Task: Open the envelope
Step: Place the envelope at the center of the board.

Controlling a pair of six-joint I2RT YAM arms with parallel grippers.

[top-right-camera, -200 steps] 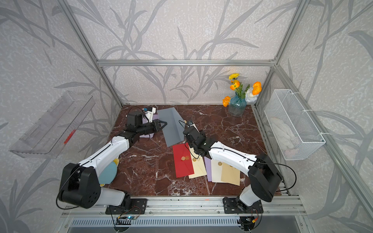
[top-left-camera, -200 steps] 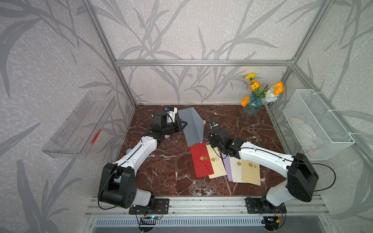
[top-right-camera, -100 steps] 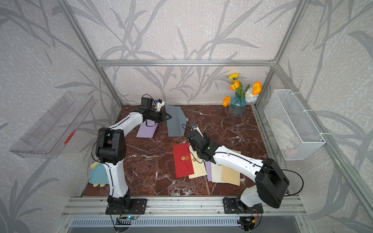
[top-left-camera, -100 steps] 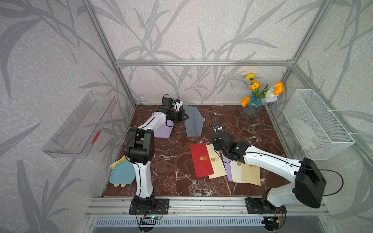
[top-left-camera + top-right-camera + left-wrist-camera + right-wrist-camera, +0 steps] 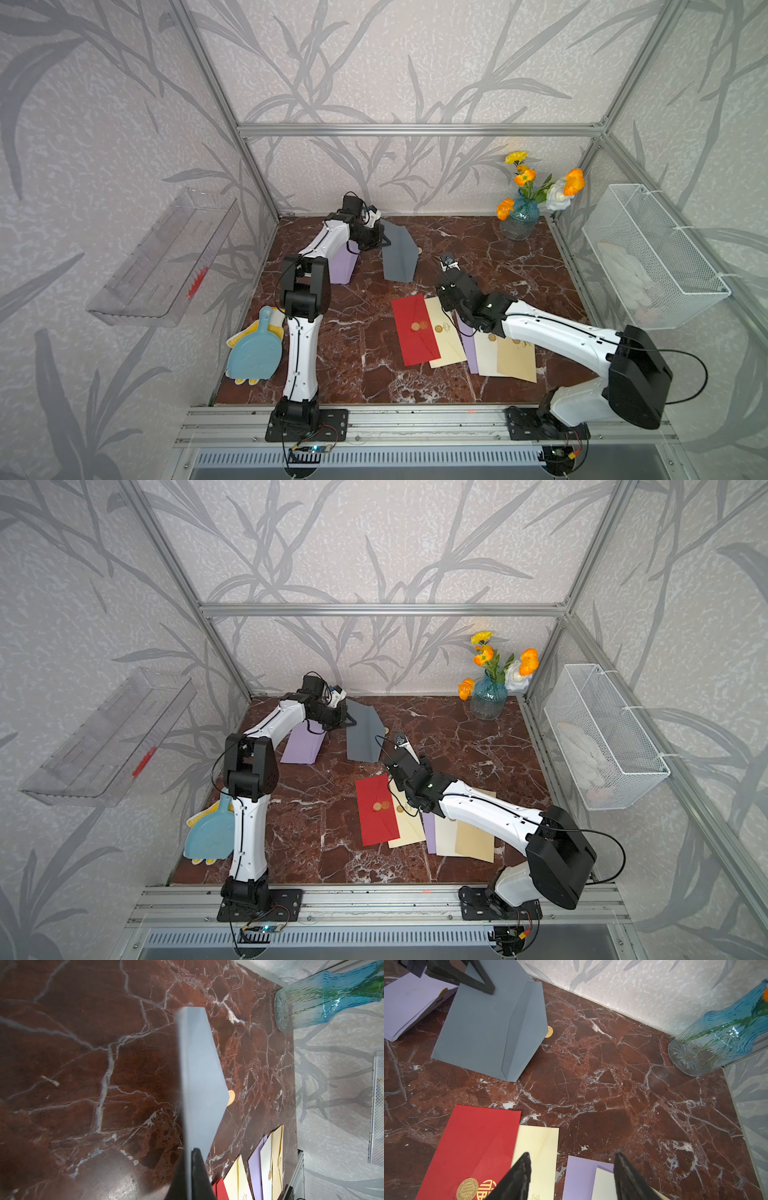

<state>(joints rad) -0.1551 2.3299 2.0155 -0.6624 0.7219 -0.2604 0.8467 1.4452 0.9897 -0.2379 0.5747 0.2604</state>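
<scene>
Near the back edge of the marble worktop (image 5: 353,374), toward its left corner, the left fingers (image 5: 385,242) were clamped shut on one edge of a grey envelope (image 5: 399,257). They held it tilted, its lower end seemingly resting on the worktop. That grip probably left the flap free: it lay folded out, its gold seal (image 5: 549,1031) clear of the body, so the envelope looked open. The right fingers (image 5: 450,266) were spread wide and empty near the middle, hovering above a row of sealed envelopes (image 5: 415,328), probably to stay clear.
</scene>
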